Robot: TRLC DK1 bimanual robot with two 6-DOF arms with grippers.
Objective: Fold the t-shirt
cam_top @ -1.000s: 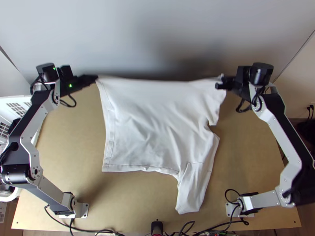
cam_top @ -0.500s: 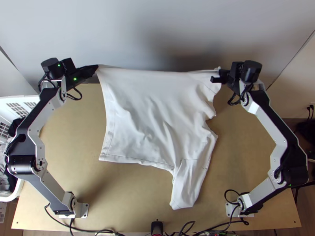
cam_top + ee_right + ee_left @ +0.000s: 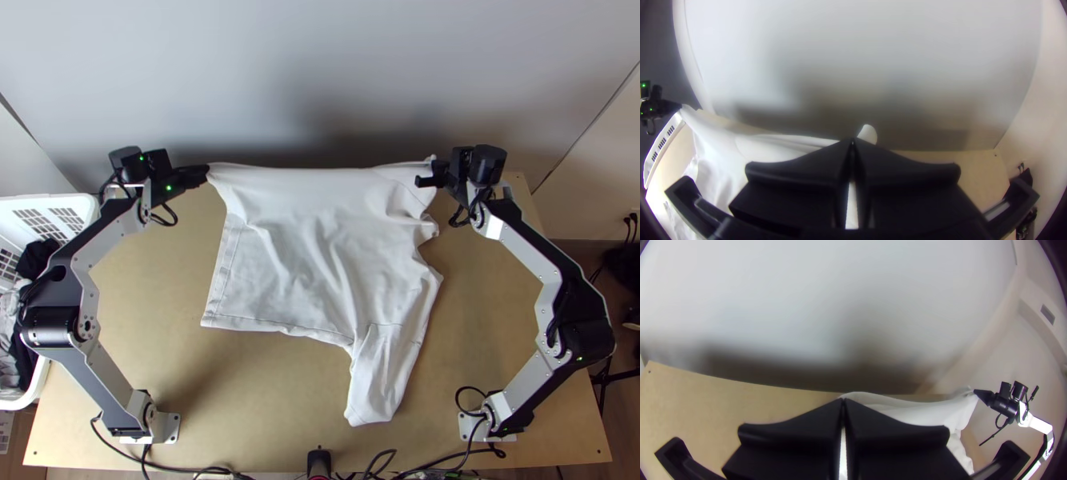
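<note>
My left gripper (image 3: 206, 171) is shut on the upper left corner of the white t-shirt (image 3: 312, 248) in the top view. At its upper right corner, my right gripper (image 3: 430, 172) is shut on the cloth too. The far edge hangs raised between them, while the nearer part lies on the table with some wrinkles and one sleeve stretched toward the near edge. In the left wrist view, the left gripper (image 3: 843, 401) has its fingertips together on the shirt (image 3: 924, 411); the right gripper (image 3: 852, 141) likewise pinches the shirt (image 3: 769, 149) in its own wrist view.
A white basket (image 3: 68, 200) with dark and grey clothes stands beyond the left side of the table (image 3: 144, 296). Bare tabletop shows left and right of the shirt. A pale wall (image 3: 320, 72) rises behind the far edge, and cables run along the near edge.
Both grippers have come inward and, after rising up the picture, moved back down it with the cloth. The shirt's near part shifted slightly up the picture, then stayed; its upper part now sags more.
</note>
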